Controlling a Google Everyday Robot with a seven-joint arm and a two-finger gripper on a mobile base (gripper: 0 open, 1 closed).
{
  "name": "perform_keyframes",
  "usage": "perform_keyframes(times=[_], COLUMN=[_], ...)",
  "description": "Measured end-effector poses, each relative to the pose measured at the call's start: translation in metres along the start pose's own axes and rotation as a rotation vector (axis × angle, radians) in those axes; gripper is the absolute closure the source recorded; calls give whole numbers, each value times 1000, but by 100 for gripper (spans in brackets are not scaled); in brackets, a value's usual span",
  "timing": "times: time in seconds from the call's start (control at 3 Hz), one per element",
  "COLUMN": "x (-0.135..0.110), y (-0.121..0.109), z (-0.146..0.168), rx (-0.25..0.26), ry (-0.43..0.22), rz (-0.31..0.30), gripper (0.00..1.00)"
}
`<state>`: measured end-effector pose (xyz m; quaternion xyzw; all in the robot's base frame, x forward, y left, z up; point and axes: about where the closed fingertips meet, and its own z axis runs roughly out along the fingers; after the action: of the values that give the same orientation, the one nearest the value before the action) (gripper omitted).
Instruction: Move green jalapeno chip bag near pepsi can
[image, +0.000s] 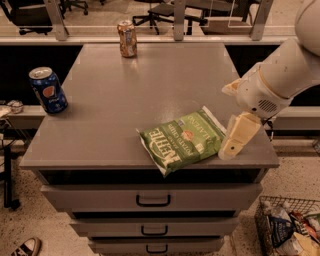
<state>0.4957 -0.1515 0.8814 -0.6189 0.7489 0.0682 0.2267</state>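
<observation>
The end effector, wide open, hangs at lower right just beside the green jalapeno chip bag at the front edge of the surface, where a shallow pinch may push the slick bag off before it reaches the pepsi can at left.

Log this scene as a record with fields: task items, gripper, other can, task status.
surface: grey drawer cabinet top
green jalapeno chip bag: lying flat near the front edge, right of centre
pepsi can: upright at the left edge, well apart from the bag
orange-brown can: upright at the back edge
gripper: just right of the bag, near the front right corner
status: bag not yet near the pepsi can
</observation>
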Motion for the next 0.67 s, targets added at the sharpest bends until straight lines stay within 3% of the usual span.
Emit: perform_keyframes(times=[0.33,0.67], x=[-5,-2], y=[-2,0], z=[22,39], rx=[-6,-22], ry=[-15,-17], rz=[10,31], gripper=[18,42])
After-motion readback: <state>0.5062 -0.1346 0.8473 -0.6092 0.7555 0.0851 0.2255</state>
